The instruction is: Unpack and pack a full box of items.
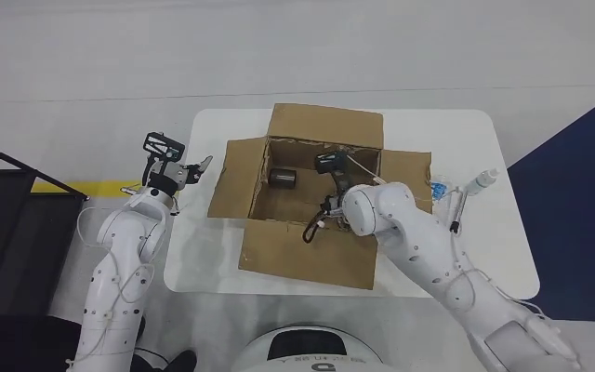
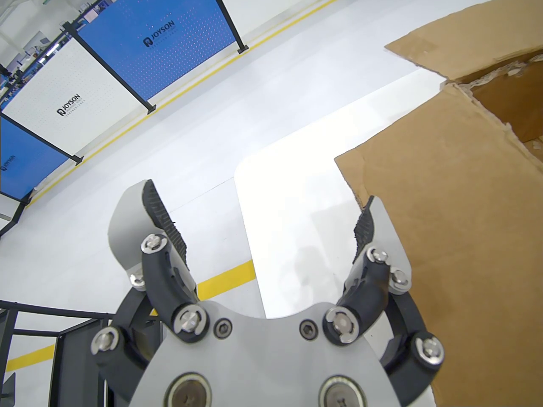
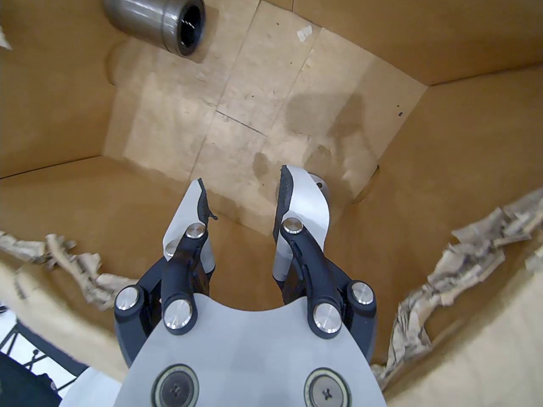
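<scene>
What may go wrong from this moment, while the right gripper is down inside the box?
1. The metal cylinder lies on its side on the box floor, apart from the open right gripper; a nudge may roll it away.
2. A small metal part sits half hidden behind one finger; the gripper might close beside it and miss.
3. The box's torn rim is close to the wrist and may snag on lifting.

The right gripper [image 3: 242, 179] hangs inside the cardboard box [image 3: 466, 129], fingers [image 3: 302, 201] apart — a dark metal cylinder [image 3: 155, 10] lies on its side well apart, a small metal piece [image 3: 321, 186] half hidden behind one finger.
</scene>
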`<state>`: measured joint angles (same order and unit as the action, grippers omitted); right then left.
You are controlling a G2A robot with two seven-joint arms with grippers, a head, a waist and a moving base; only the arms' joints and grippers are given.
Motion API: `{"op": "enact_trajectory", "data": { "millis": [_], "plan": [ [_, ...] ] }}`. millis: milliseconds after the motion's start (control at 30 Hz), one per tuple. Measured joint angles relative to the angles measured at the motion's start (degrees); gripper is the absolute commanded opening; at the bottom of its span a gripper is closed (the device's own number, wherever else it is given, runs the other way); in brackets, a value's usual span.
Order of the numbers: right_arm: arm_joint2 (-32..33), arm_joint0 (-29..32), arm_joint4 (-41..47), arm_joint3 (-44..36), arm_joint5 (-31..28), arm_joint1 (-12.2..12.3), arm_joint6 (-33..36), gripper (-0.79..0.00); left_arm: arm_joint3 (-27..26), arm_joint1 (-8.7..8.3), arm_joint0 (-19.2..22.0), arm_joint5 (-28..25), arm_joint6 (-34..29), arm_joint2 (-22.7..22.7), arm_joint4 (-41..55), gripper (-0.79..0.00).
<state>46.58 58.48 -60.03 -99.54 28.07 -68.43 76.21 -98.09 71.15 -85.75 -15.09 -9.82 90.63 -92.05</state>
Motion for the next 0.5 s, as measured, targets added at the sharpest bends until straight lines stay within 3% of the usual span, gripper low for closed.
{"op": "enact_trajectory", "data": {
  "millis": [67, 133, 233, 300, 500],
  "plan": [
    [-0.6, -1.3, -0.1, 2.6, -1.0, -0.6, 1.0, -0.397, 0.0, 0.00, 0.0, 0.0, 0.0, 0.0, 0.0, 0.000],
    [-1.0, -2.2, -0.3, 4.4, -1.8, -1.1, 1.8, -0.323, 0.0, 0.00, 0.0, 0.0, 0.0, 0.0, 0.0, 0.000],
    [-1.1, -3.0, -0.7, 6.8, -2.7, -1.9, 2.7, -0.339, 0.0, 0.00, 0.0, 0.0, 0.0, 0.0, 0.0, 0.000],
    [-0.8, -3.1, -0.7, 8.2, -3.5, -2.3, 3.5, -0.400, 0.0, 0.00, 0.0, 0.0, 0.0, 0.0, 0.0, 0.000],
    [1.0, -2.3, -1.0, 10.5, -5.6, -3.1, 5.6, -0.345, 0.0, 0.00, 0.0, 0.0, 0.0, 0.0, 0.0, 0.000]
  ]
}}
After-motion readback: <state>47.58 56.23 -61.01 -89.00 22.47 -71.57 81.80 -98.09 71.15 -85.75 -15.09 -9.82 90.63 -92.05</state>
